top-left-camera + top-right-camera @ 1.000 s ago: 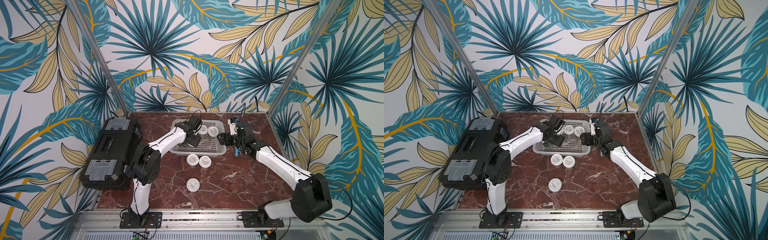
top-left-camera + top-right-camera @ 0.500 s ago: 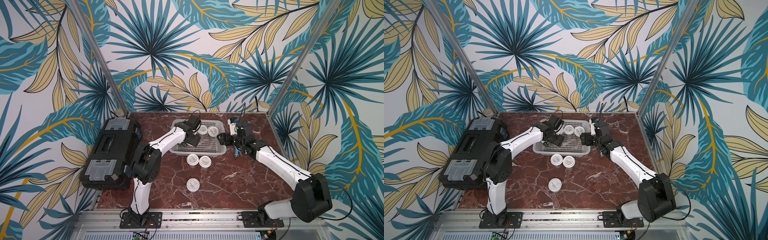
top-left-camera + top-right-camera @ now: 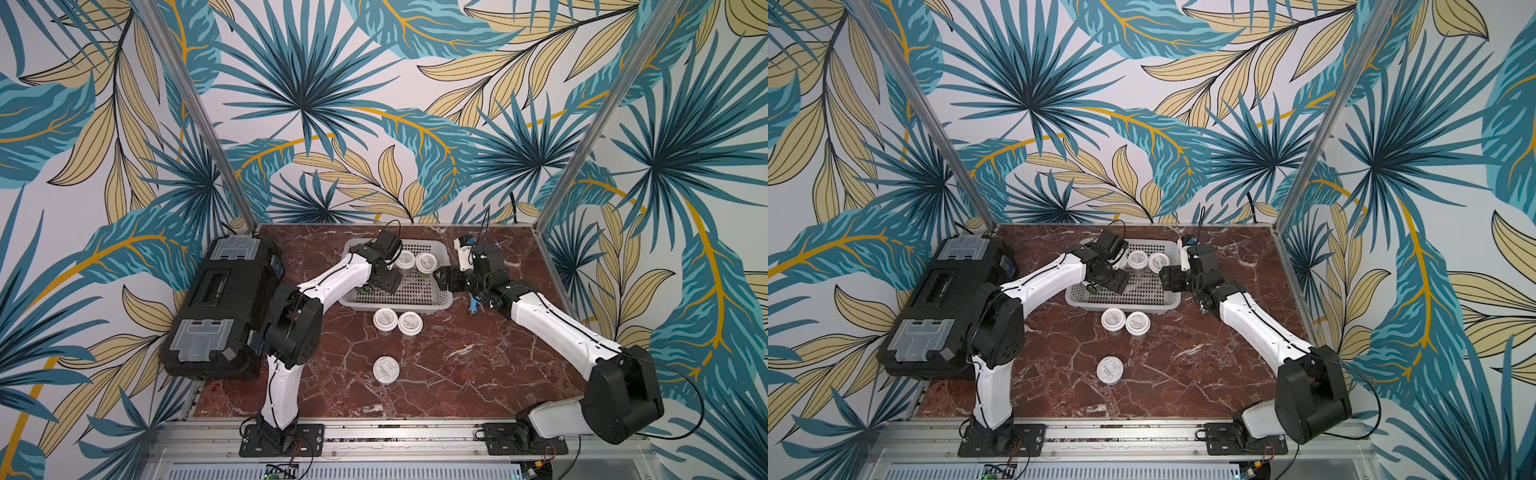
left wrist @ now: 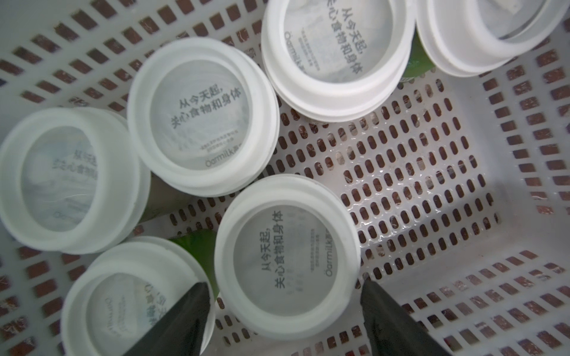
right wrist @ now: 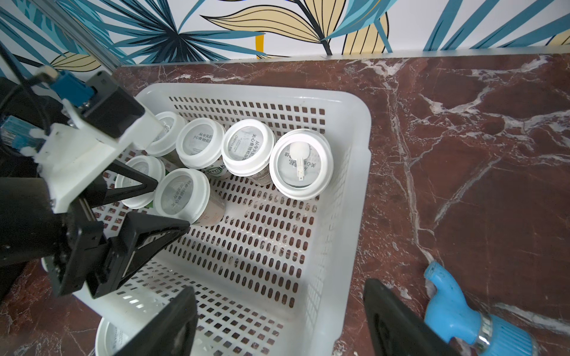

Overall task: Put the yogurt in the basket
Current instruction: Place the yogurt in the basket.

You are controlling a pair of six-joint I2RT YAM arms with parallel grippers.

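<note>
Teal and tan palm-leaf wallpaper walls in a red-brown marble tabletop [image 3: 457,365]. At the upper centre of both top views sits the white perforated basket [image 3: 443,300] [image 3: 1170,305], and a black toolbox [image 3: 224,307] fills the table's left edge.

Six yogurt jars [image 5: 200,143] stand in the basket, clustered at the centre left of the right wrist view: a row of four, with two more below it. The rightmost lid of that row carries a small white spoon [image 5: 298,160].

The left gripper [image 3: 386,284] [image 4: 283,285] reaches down into the basket from the left. Its two black fingers [image 4: 185,317] are spread on either side of one upright jar [image 4: 287,255] at the lower centre of the left wrist view. A thin gap shows at each side of the lid (the jar rests on the basket floor, unclamped).

The right gripper [image 3: 441,279] [image 5: 279,286] hangs at the basket's right-hand rim in the top views. Its fingers, at the bottom of the right wrist view, are parted wide and hold nothing. One hangs over the basket floor, the other over bare marble outside the wall. Just beside that outer finger, at the lower right, lies a blue plastic piece [image 5: 456,305] with a metal ring.

Three more yogurt jars stand outside on the marble: a touching pair [image 3: 385,319] just below the basket's lower rim, and a lone jar [image 3: 385,369] at the table's lower centre.
</note>
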